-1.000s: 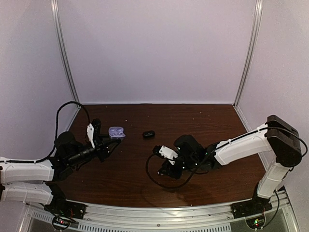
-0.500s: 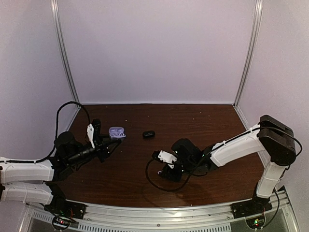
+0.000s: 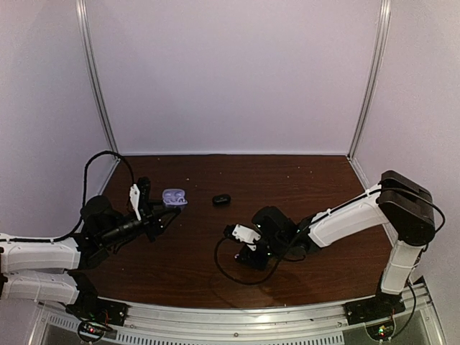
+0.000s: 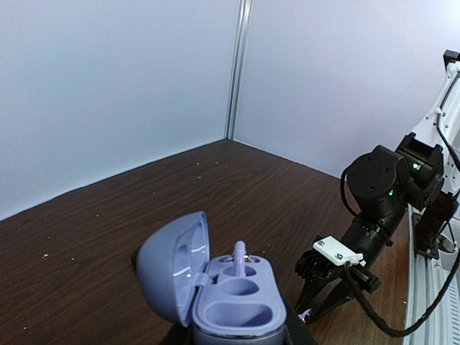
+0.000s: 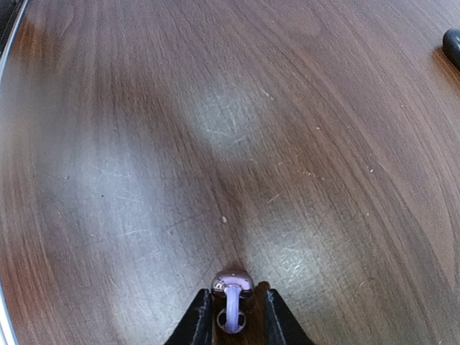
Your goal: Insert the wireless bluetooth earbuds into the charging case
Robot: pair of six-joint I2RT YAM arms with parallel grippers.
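Pincer on the left arm (image 3: 167, 208) sits at left of centre in the overhead view. I see only dark finger edges at the bottom of its wrist view, either side of the charging case (image 4: 231, 307), so I read it as clamped narrowly on the shell. The case is open, its domed lid (image 4: 172, 264) tipped up and to the left. Inside the lavender tray, the first earbud (image 4: 238, 254) stands stem-up in the far recess. The recesses nearer the camera show bare lining.

Just right of the case in the overhead view, a small dark object (image 3: 221, 200) lies on the brown surface (image 3: 323, 180), apart from both arms.

Further right, at lower centre, the right arm reaches low and leftward. Its pincer (image 5: 233, 305) is almost shut, but still open wider than the stem between its fingers. It does not yet hold the second earbud (image 5: 231, 282), whose glossy rounded head pokes out past the fingertips, on the wood. A white tag (image 3: 241, 233) sits on this pincer's body, and any print there is too small for me to read.
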